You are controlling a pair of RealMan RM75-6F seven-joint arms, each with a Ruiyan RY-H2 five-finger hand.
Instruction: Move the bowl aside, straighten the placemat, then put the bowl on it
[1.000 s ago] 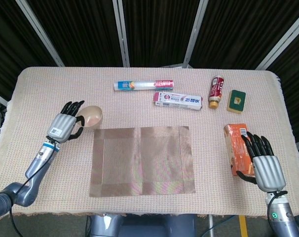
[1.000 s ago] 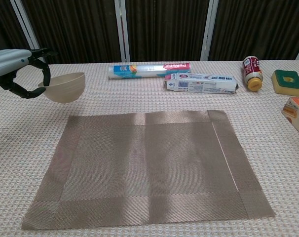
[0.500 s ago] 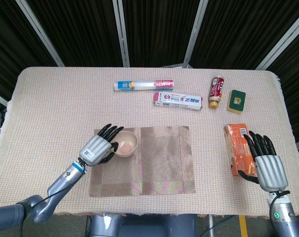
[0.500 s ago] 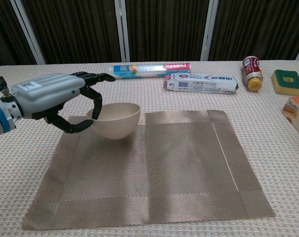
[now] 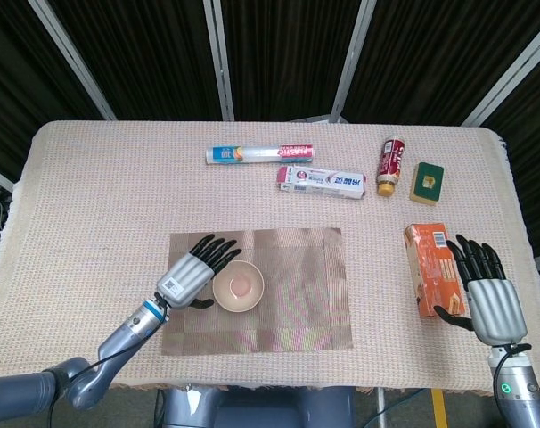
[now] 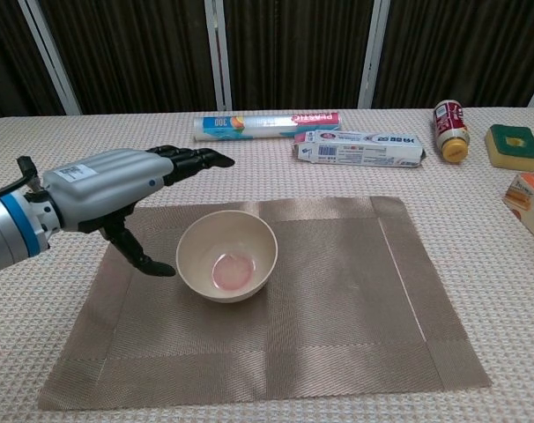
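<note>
A cream bowl [image 5: 239, 287] [image 6: 227, 256] with a pink spot inside stands upright on the brown woven placemat [image 5: 297, 294] [image 6: 337, 300], in its left half. My left hand [image 5: 196, 268] [image 6: 117, 185] hovers just left of the bowl with its fingers spread and apart from it, thumb pointing down beside the rim. At the table's right edge my right hand [image 5: 486, 294] hovers open next to an orange box [image 5: 428, 267], holding nothing. The chest view does not show the right hand.
Along the far side lie a cling-film roll [image 5: 259, 153], a toothpaste box [image 5: 321, 182], a small bottle [image 5: 391, 165] and a green-and-yellow sponge [image 5: 427, 182]. The beige tablecloth [image 5: 92, 196] covers the table.
My left hand carried the bowl from the mat's far-left corner onto the placemat, set it down and let go; its fingers have spread. The right hand has barely moved.
</note>
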